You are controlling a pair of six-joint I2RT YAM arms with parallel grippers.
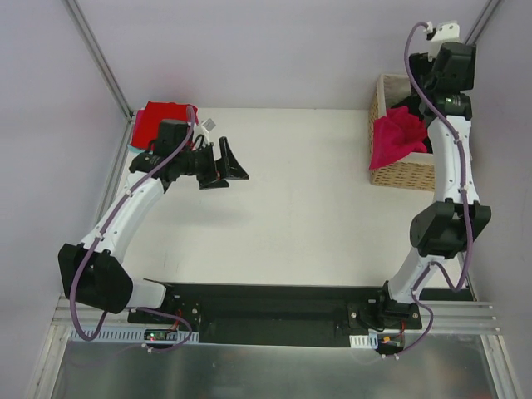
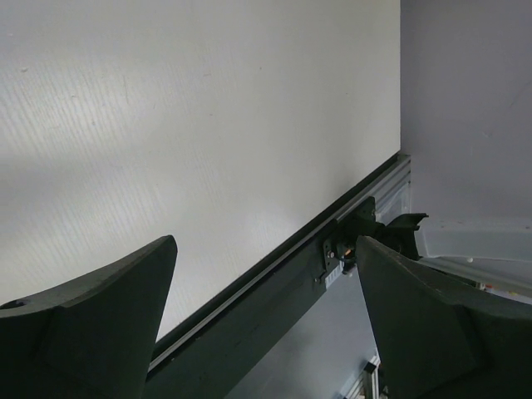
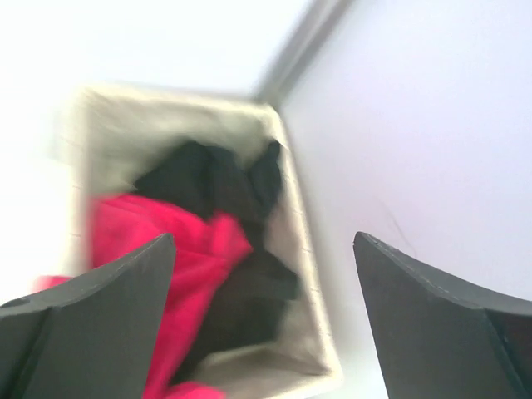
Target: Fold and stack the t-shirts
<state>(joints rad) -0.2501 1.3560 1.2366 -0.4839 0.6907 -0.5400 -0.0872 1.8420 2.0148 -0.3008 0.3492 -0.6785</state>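
Left gripper (image 1: 226, 166) hovers over the tabletop (image 1: 316, 208) near its far-left corner, fingers (image 2: 100, 324) spread wide with nothing between them. The left wrist view gives only bare white surface and the dark rail (image 2: 274, 283) along the near edge. Tucked right into that far-left corner sits the red t-shirt (image 1: 158, 116), and the left arm (image 1: 125, 216) cuts off its near side, so how it is folded can't be judged. Over at the far-right corner, the wicker basket (image 1: 407, 174) has the magenta-pink t-shirt (image 1: 395, 137) spilling over its left rim. From above, the right arm (image 1: 453, 166) covers its own fingers entirely. The right wrist view, badly blurred, shows the right gripper (image 3: 264, 241) above the basket, fingers wide apart and empty. Below it are black t-shirts (image 3: 212, 179) bunched against the pink cloth inside the basket — how many, impossible to count
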